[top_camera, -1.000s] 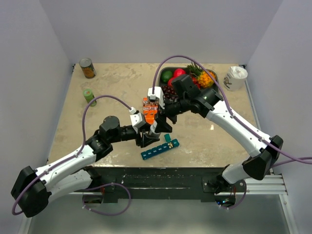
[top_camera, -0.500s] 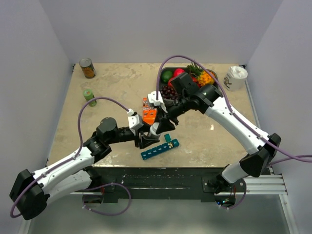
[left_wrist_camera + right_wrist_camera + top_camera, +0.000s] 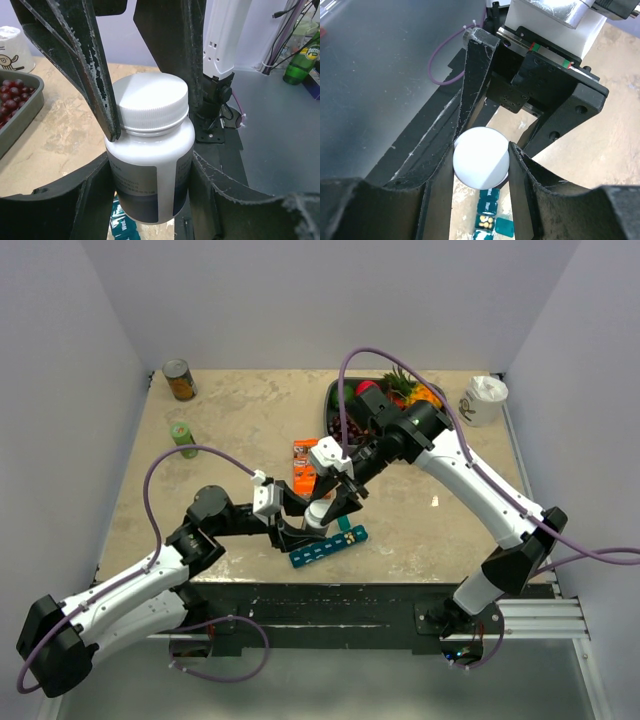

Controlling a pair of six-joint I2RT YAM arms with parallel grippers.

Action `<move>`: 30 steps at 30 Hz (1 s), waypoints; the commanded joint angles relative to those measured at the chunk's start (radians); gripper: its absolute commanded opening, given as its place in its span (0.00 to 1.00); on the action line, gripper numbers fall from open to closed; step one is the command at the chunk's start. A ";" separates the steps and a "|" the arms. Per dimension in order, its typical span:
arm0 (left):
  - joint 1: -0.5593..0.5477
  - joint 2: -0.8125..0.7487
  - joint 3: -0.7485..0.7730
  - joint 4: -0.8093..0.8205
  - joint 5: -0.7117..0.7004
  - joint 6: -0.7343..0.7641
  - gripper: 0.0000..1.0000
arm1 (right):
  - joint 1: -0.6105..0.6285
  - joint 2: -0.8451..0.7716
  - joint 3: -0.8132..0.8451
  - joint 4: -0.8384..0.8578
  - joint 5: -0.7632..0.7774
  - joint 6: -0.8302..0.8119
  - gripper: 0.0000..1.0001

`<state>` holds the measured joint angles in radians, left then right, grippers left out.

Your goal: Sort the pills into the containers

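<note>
A small white bottle [image 3: 150, 170] with a dark label hangs upright well above the table, and my left gripper [image 3: 150, 192] is shut on its body from both sides. My right gripper [image 3: 481, 165] comes down from above and is shut on the bottle's white cap [image 3: 481, 157]. In the top view the two grippers meet at the bottle [image 3: 318, 512]. The containers, one teal strip [image 3: 328, 545], lie right below it. One compartment stands open with its lid [image 3: 505, 226] flipped aside, and yellow pills [image 3: 487, 222] lie inside. The strip [image 3: 122, 225] shows under the bottle.
A flat orange box [image 3: 303, 462] lies behind the grippers. A dark tray [image 3: 332, 405] of fruit stands at the back, a white cup [image 3: 484, 400] at the back right. A can [image 3: 180, 380] and a small green bottle [image 3: 182, 435] stand at the back left.
My right gripper has closed on the bottle's cap. Both grippers and the bottle have shifted toward the near edge, over the teal strip.
</note>
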<state>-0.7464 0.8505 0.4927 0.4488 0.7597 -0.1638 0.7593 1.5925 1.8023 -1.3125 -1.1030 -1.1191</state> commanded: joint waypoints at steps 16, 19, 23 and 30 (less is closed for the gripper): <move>-0.001 -0.061 -0.055 0.194 -0.230 -0.048 0.00 | 0.008 -0.077 -0.267 0.473 0.299 0.637 0.33; -0.001 -0.038 -0.066 0.200 -0.253 -0.063 0.00 | 0.006 -0.080 -0.252 0.466 0.304 0.647 0.50; -0.001 -0.015 -0.068 0.148 -0.234 -0.056 0.00 | -0.001 -0.075 -0.147 0.348 0.236 0.575 0.83; 0.001 -0.037 -0.086 0.091 -0.221 -0.048 0.00 | -0.074 -0.080 0.052 0.232 0.196 0.539 0.99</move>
<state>-0.7467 0.8352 0.4057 0.4992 0.5350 -0.2184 0.7132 1.5501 1.7569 -1.0222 -0.8886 -0.5713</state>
